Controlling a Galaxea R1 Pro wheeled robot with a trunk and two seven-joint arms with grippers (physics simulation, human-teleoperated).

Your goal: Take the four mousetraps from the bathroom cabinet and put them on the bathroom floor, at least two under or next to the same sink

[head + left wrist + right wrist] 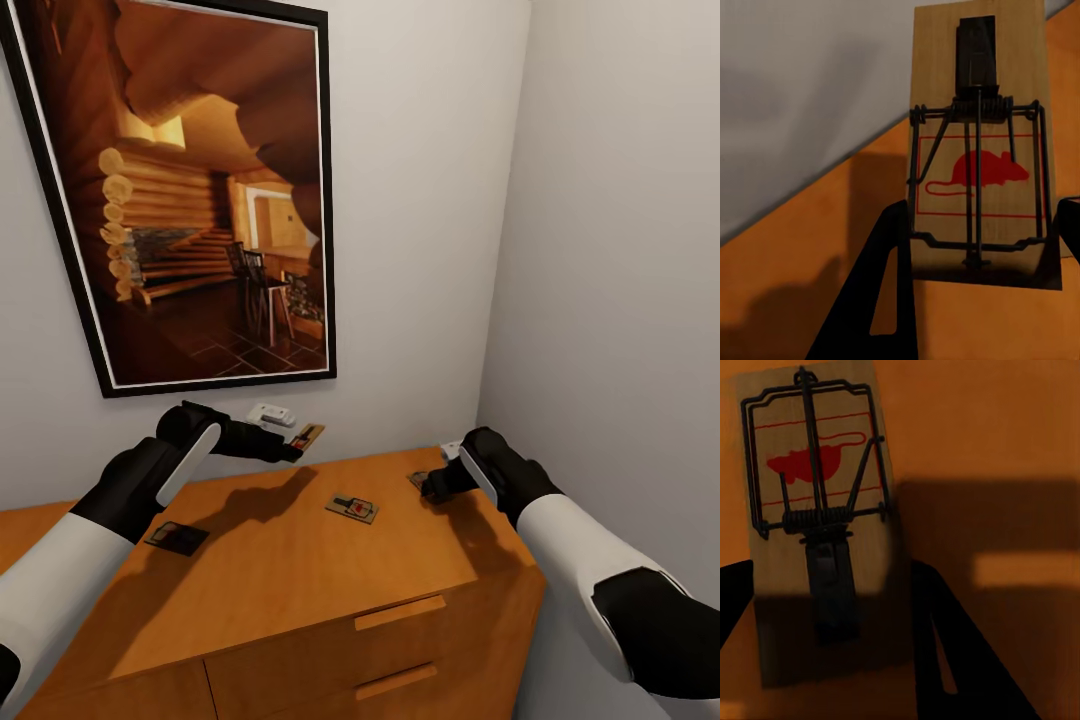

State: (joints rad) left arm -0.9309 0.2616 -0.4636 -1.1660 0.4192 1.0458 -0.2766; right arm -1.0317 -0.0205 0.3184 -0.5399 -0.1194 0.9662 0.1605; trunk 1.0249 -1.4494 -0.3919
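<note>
— What lies on the cabinet (300,570)?
— One mousetrap (352,508) at frame centre, another (177,538) at lower left, a third (418,479) right of centre.
— And above?
— A fourth mousetrap (308,436) is held up in the left gripper mid-frame below the framed picture (190,190), upper left.

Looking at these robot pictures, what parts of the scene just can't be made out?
- Mousetrap at the right gripper: in the head view the gripper hides most of it.
- Mousetrap by the left forearm: in shadow, details unclear in the head view.
- Cabinet: its lower drawers are cut off by the head view's bottom edge.
- Small white part on the left gripper's wrist: too small to identify.
</note>
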